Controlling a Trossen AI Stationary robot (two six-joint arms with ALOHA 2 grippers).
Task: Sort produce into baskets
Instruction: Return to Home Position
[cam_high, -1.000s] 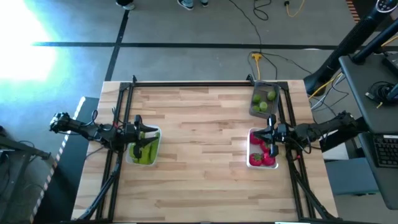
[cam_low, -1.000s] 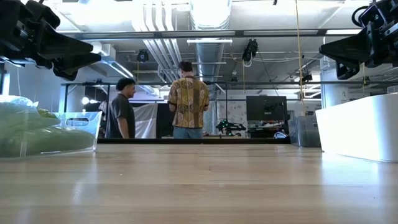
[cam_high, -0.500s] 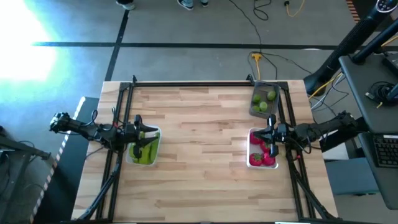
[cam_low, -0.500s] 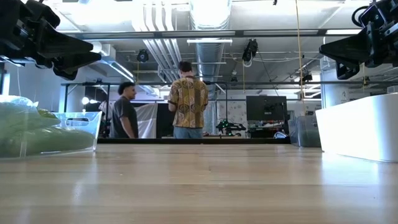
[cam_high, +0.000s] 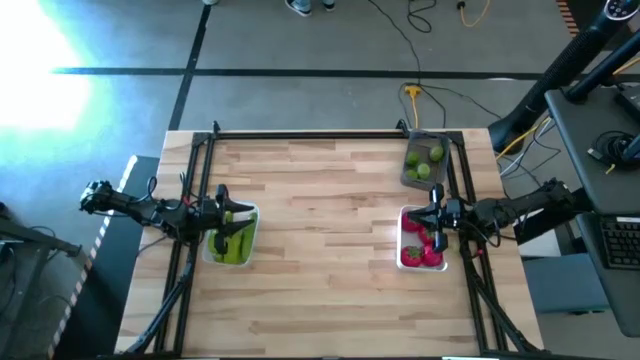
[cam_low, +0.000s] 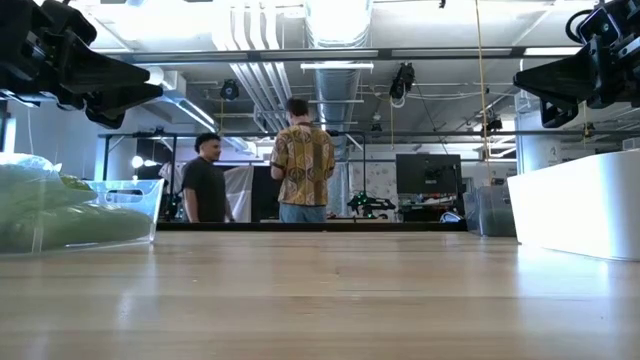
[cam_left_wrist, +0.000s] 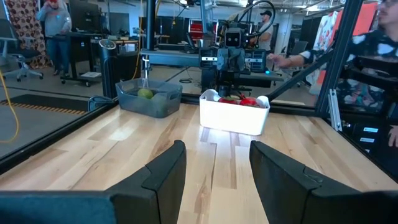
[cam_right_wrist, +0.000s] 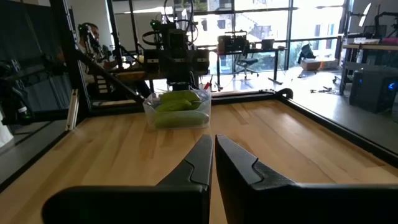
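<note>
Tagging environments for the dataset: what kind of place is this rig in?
Probably a robotics lab or industrial workshop: exposed ceiling ducts, computer monitors in the background, and two people standing beyond the wooden table.

Wooden table (cam_high: 320, 235), clear basket (cam_high: 254, 222) left, white basket (cam_high: 402, 240) right, grey basket (cam_high: 408, 172) far right

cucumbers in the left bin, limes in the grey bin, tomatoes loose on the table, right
No: the high view shows the tomatoes in the white bin, not loose. The cucumbers and limes are as you say.
</note>
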